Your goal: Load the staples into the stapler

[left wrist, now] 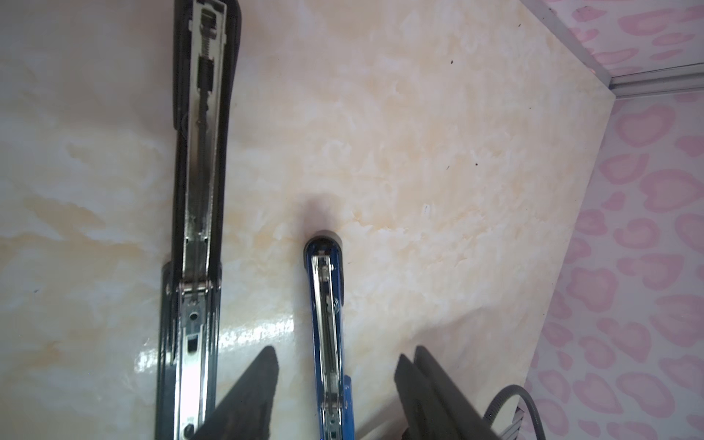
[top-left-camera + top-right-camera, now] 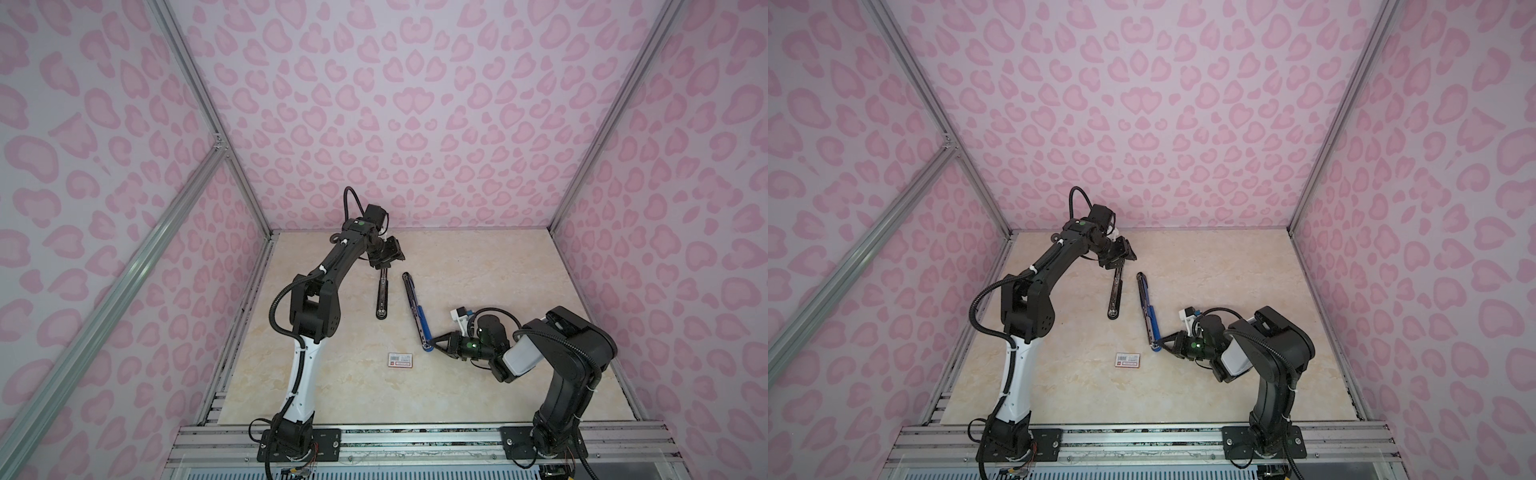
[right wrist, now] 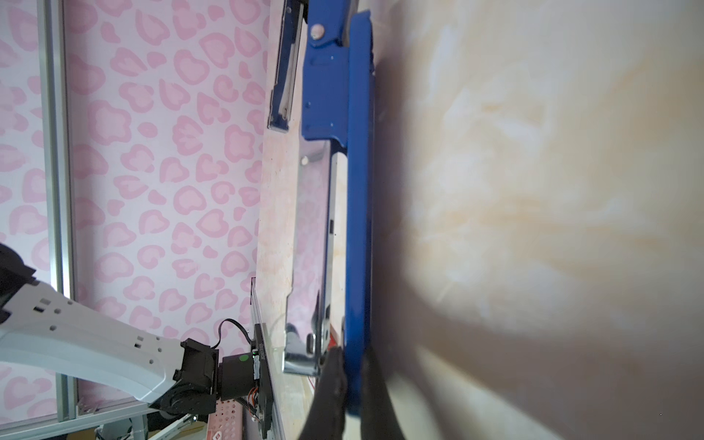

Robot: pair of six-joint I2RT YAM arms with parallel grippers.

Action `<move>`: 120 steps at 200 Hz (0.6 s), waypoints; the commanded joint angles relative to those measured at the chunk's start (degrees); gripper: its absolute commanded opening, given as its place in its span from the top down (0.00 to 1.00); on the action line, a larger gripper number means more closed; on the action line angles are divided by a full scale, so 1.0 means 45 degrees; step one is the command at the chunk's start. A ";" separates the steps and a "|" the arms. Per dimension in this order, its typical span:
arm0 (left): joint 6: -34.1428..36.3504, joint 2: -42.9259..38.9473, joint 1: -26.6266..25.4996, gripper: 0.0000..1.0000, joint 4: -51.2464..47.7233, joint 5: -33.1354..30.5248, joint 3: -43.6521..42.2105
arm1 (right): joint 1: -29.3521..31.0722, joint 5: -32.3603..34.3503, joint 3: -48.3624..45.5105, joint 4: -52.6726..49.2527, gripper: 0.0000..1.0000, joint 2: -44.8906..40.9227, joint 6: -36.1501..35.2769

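Two staplers lie swung open on the marble tabletop (image 2: 490,274). The blue stapler (image 2: 415,309) (image 2: 1148,309) has its silvery channel facing up (image 1: 325,304). My right gripper (image 2: 432,344) (image 2: 1160,341) (image 3: 352,354) is shut on the near end of its blue base plate (image 3: 358,190). The black stapler (image 2: 382,297) (image 2: 1115,297) (image 1: 198,171) lies to its left. My left gripper (image 2: 386,264) (image 2: 1119,262) (image 1: 337,358) hovers open over the staplers' far ends; the blue stapler shows between its fingers (image 1: 263,373), untouched. The staples look to be in the small box near the front.
A small white box with a red label and barcode (image 2: 400,360) (image 2: 1128,360) lies flat near the front, between the two arms. Pink patterned walls close in the table on three sides. An aluminium rail (image 2: 415,434) carrying both arm bases runs along the front.
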 commanded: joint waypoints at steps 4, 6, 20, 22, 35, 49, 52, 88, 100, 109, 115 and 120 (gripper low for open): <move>-0.0304 -0.1837 0.0021 0.41 0.1563 -0.0184 -0.2357 | -0.0157 0.0975 0.0416 -0.0628 1.00 0.0474 0.0895; -0.0319 -0.2015 0.0022 0.41 0.1668 -0.0201 -0.2577 | -0.0166 0.0980 0.0489 -0.0623 1.00 0.0533 0.0946; -0.0419 -0.3027 0.0035 0.41 0.2319 -0.0226 -0.4048 | -0.0188 0.0980 0.0884 -0.0535 1.00 0.0826 0.1238; -0.0436 -0.3167 0.0035 0.41 0.2384 -0.0226 -0.4231 | -0.0196 0.0980 0.0952 -0.0522 1.00 0.0840 0.1278; -0.0466 -0.3899 0.0039 0.41 0.2690 -0.0262 -0.5322 | -0.0224 0.0942 0.1270 -0.0377 1.00 0.1053 0.1584; -0.0435 -0.4630 0.0031 0.41 0.2917 -0.0438 -0.6395 | -0.0350 0.0941 0.1576 -0.0242 1.00 0.1190 0.1925; -0.0424 -0.4742 0.0023 0.41 0.2982 -0.0472 -0.6629 | -0.0378 0.0927 0.1633 -0.0189 1.00 0.1206 0.1988; -0.0679 -0.6095 0.0040 0.42 0.3825 -0.0460 -0.8984 | -0.0779 0.0817 0.2320 -0.0042 1.00 0.1367 0.2812; -0.0806 -0.6392 0.0023 0.42 0.4079 -0.0435 -0.9453 | -0.0867 0.0718 0.2539 -0.0089 1.00 0.1493 0.3154; -0.0886 -0.6595 0.0039 0.42 0.4232 -0.0511 -0.9999 | -0.0918 0.0634 0.2661 -0.0072 1.00 0.1613 0.3446; -0.0938 -0.6714 0.0034 0.42 0.4328 -0.0552 -1.0189 | -0.0944 0.0629 0.2691 0.0034 1.00 0.1706 0.3674; -0.0959 -0.6795 0.0027 0.42 0.4389 -0.0576 -1.0309 | -0.0965 0.0610 0.2685 0.0158 1.00 0.1781 0.3869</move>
